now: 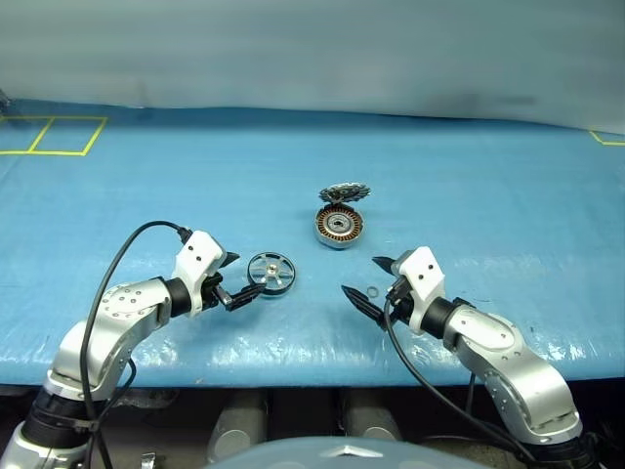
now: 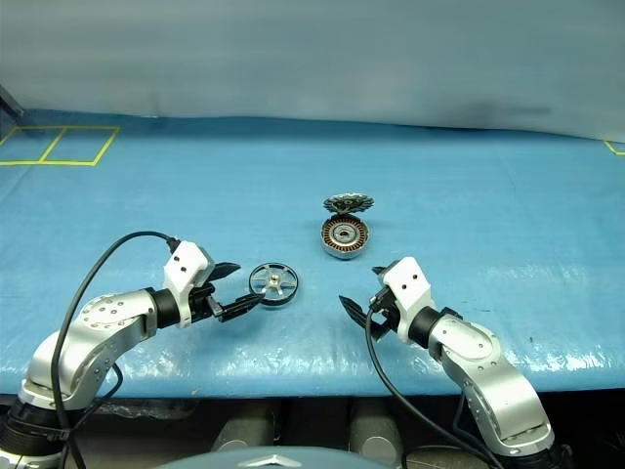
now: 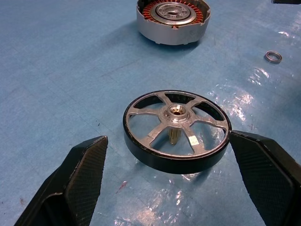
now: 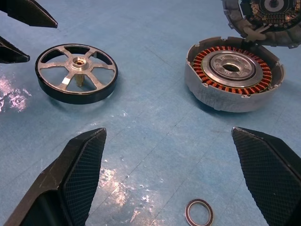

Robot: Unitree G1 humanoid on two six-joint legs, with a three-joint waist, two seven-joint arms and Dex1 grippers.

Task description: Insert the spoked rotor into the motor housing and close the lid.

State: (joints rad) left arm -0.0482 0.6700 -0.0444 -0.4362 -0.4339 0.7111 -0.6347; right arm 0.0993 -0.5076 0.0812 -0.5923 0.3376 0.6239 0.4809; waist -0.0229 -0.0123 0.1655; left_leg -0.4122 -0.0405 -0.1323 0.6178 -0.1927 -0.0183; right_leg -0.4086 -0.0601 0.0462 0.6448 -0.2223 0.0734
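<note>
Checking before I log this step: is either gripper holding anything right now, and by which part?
Nothing is held. The left gripper stands open around the spoked rotor without touching it; the right gripper is open over a small metal ring on the table.

light was bright and even from above; glare patches shone on my blue table cover (image 1: 293, 342), shadows stayed soft, and focus held sharp.

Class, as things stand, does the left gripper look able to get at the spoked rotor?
Probably yes: the left gripper is open, with the spoked rotor lying flat between its fingers, and nothing stands between them.
</note>
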